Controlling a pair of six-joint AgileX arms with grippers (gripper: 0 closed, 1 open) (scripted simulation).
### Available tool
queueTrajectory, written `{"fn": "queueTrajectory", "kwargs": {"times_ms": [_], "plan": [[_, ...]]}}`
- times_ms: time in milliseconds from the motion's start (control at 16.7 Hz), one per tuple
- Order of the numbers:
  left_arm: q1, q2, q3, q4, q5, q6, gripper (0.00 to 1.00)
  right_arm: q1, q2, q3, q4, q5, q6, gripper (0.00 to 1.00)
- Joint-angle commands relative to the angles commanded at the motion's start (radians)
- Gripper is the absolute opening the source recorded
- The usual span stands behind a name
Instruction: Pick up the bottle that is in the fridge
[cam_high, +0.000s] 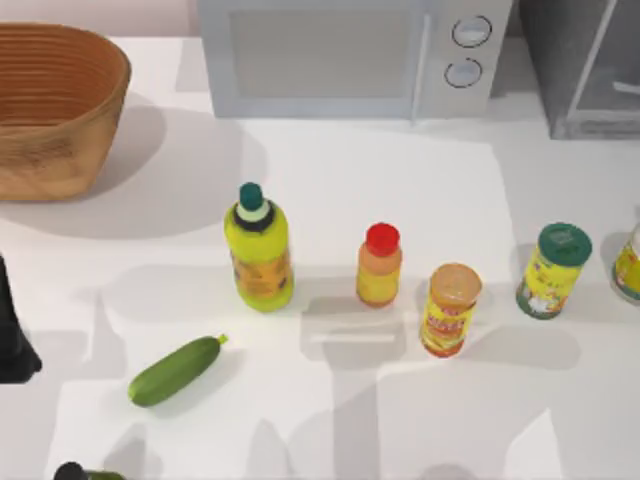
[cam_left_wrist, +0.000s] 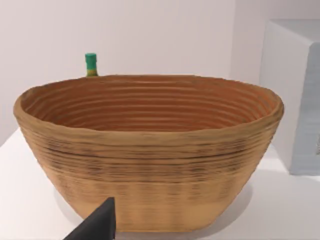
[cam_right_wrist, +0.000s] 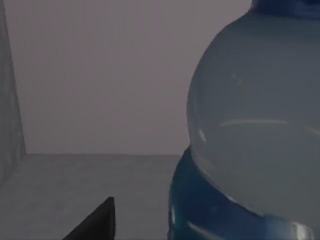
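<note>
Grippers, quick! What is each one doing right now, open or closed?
Left gripper: by the wicker basket, jaws cannot be told.
Right gripper: inside the fridge, close beside the bottle, jaws cannot be told.

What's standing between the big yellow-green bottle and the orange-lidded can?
The small orange bottle with the red cap stands between the yellow-green bottle and the orange-lidded can, as the top view shows.

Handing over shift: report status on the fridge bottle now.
Right claw inside the fridge, close beside the bottle, no grip visible. Left arm parked at the table's left edge, facing the basket. Nothing blocking.
</note>
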Motion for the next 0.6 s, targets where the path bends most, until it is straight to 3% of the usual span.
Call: {"fn": "queueTrajectory", "kwargs": {"times_ms": [180, 600], "plan": [[0.000, 0.000, 0.000, 0.000, 0.000, 0.000, 1.00, 0.000, 0.000, 0.000, 0.000, 0.000, 0.000, 1.00], [0.000, 0.000, 0.000, 0.000, 0.000, 0.000, 1.00, 0.000, 0.000, 0.000, 0.000, 0.000, 0.000, 0.47]]}}
